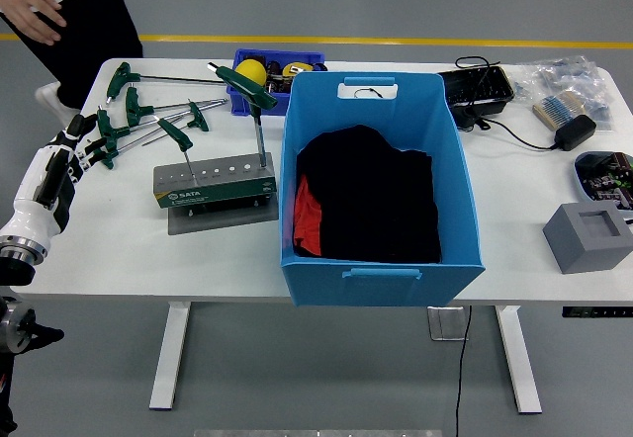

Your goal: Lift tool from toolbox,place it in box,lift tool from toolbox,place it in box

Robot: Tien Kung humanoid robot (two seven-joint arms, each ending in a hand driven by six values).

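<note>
A green tool holder [213, 182] stands on a grey plate left of the blue box [381, 259]. Two green T-handle keys stand upright in it: a tall one [247, 86] at its right end and a short one [176, 132] at its left end. Several more T-handle keys [134, 111] lie flat on the table to the holder's far left. My left hand [84, 148] is at the table's left edge, fingers spread, right beside the nearest lying handle [106, 150]. It holds nothing. The blue box holds black and red cloth [366, 200].
A person stands at the far left corner, one hand [35, 10] hanging free above the floor. A small blue bin [272, 71] with parts stands behind the holder. On the right are a black tray [480, 89], a charger with cable [572, 132] and a grey block [588, 236].
</note>
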